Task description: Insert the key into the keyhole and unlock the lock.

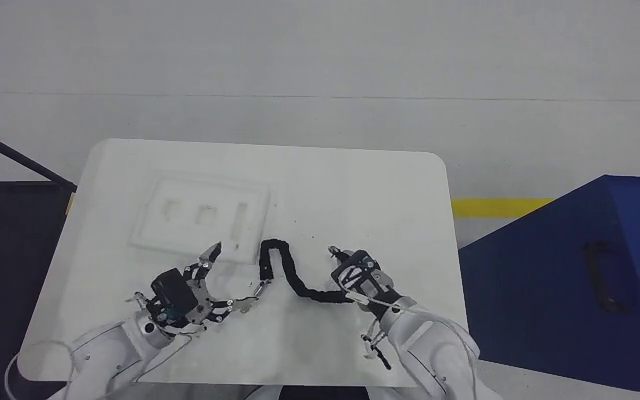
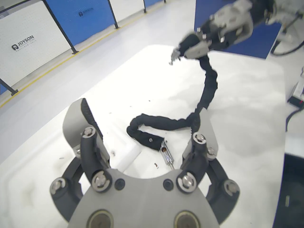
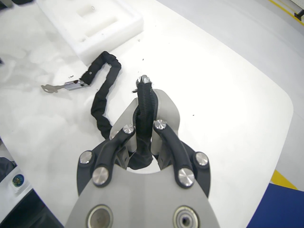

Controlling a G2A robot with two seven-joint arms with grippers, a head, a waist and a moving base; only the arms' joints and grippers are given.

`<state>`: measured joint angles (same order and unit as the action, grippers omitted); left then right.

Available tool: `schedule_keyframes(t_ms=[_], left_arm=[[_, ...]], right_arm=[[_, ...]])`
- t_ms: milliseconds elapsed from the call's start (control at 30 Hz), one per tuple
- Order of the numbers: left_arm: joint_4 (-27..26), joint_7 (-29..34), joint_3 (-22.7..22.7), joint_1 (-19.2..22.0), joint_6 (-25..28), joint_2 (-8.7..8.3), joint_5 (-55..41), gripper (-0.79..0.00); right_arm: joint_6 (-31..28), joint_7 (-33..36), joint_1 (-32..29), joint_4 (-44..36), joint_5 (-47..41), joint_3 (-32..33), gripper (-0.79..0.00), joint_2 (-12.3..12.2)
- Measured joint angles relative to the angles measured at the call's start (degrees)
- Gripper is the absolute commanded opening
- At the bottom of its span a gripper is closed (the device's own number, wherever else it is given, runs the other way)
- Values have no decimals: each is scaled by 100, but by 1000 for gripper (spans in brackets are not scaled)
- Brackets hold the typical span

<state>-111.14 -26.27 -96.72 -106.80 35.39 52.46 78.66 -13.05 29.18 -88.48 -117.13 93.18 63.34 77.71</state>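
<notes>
Chain lock end clamped in right pincer; left pincer gapes wide near key.

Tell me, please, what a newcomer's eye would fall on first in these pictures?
The black sleeved chain lock snaking across the white table stands out first, with one end clamped in the right gripper. Its other, metal end lies on the table with the key in it, just in front of the open left gripper. Beside that end sits a white foam tray.
</notes>
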Motion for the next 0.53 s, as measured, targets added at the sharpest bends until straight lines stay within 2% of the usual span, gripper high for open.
schedule_keyframes(t_ms=[133,200,233,267,400,533], left_arm=[[-67,-270,-613,-326,182,17,-1035,0],[-144,-382,-696,-470,269,27,-1141,0],[-163,-404,-702,-504,306,29,-1145,0],[-169,-409,-700,-511,313,29,-1139,0],[-164,-402,-694,-502,300,29,-1131,0],[-164,-402,-694,-502,300,29,-1131,0]], right_arm=[[297,-104,271,426,803,-439,-785,43],[444,-33,425,675,1108,-683,-785,82],[520,45,511,804,1249,-807,-416,105],[615,174,628,962,1419,-972,0,140],[844,520,923,1239,1780,-1413,0,247],[980,641,890,1054,2098,-1497,0,263]])
